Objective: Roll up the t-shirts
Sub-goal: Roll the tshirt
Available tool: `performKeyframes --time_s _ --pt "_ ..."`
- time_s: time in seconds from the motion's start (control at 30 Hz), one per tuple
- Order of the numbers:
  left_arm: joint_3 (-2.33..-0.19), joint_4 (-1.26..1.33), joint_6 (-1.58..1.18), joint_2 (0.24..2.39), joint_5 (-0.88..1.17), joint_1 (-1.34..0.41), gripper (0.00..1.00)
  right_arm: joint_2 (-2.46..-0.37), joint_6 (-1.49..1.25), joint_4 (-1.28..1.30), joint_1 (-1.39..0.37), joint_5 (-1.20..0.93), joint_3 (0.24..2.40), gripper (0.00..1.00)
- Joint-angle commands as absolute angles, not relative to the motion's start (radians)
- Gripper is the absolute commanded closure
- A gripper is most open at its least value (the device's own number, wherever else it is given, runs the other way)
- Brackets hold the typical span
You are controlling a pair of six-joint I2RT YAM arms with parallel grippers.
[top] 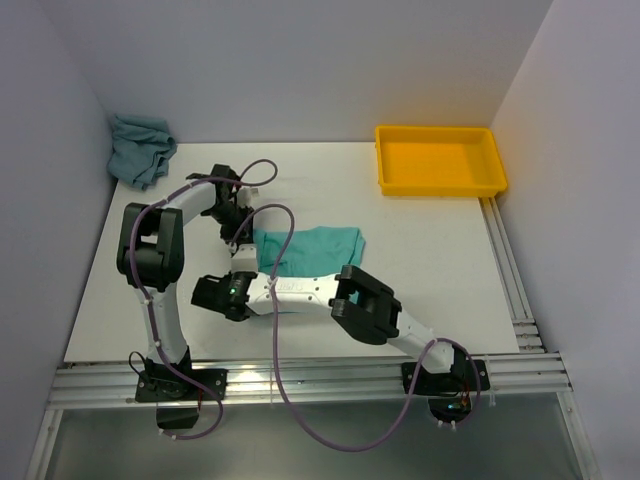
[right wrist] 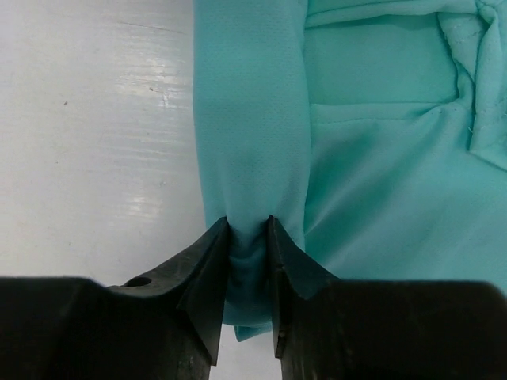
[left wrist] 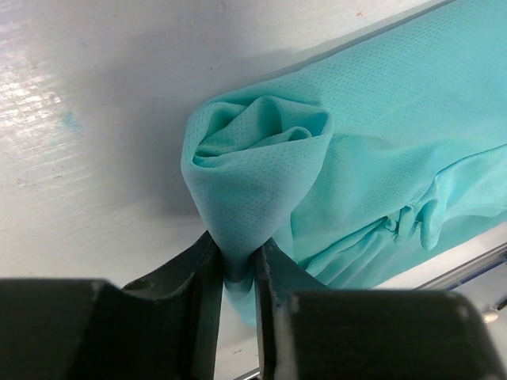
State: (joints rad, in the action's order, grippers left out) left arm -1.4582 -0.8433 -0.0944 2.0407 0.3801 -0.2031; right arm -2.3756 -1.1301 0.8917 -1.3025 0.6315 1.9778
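2 robot arms work a mint t-shirt (top: 320, 246) near the middle of the table (top: 430, 290), slightly toward its left side, with the roll just begun. The garment lies folded into a flat band running left to right, and its left end is turned over into a narrow rolled edge (right wrist: 249, 119).

The left gripper (left wrist: 238, 257) is clamped on the far end of that roll, where the fabric coils into a loose spiral bunched between the jaws. The right gripper (right wrist: 248, 233) is pinched on the near end of the same tube, jaws drawn together with cloth squeezed between them.

A 2nd garment, the grey-teal t-shirt (top: 140, 150), sits crumpled and untouched in the far left corner of the table. A yellow tray (top: 440, 189) stands in the far right corner.

The step in hand appears to be the first turns of rolling shirt 1 of 2; most of the band lies flat to the right of the roll.

The next move likely calls for both arms to carry the tube rightward together, turning it over the flat cloth at an even pace so the 2 ends stay level. The far end looks looser than the near one, so the roll may cone or slacken there unless the tension is matched.
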Motion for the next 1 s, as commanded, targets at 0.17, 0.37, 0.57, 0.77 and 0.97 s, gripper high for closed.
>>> performKeyframes --time_s 0.17,0.37,0.57,0.77,0.97 --pt "-1.577 -0.88 -0.06 2.045 0.478 -0.195 0.58 -2.177 -1.137 0.481 -1.25 0.439 1.588 0.81" --pt "-1.652 -0.948 0.029 2.017 0.609 -0.146 0.41 -2.013 -1.176 0.042 -1.184 0.24 1.26 0.85" --pt "-1.629 -0.991 0.152 1.987 0.774 -0.045 0.39 -1.973 -1.305 -0.405 -1.12 0.06 0.993 0.87" --pt "-1.52 -0.967 0.235 1.987 0.89 0.044 0.41 -2.011 -1.456 -0.731 -1.089 0.005 0.838 0.89" --pt "-1.342 -0.812 0.216 1.98 0.926 0.051 0.41 -2.055 -1.568 -0.96 -1.091 0.012 0.738 0.9"
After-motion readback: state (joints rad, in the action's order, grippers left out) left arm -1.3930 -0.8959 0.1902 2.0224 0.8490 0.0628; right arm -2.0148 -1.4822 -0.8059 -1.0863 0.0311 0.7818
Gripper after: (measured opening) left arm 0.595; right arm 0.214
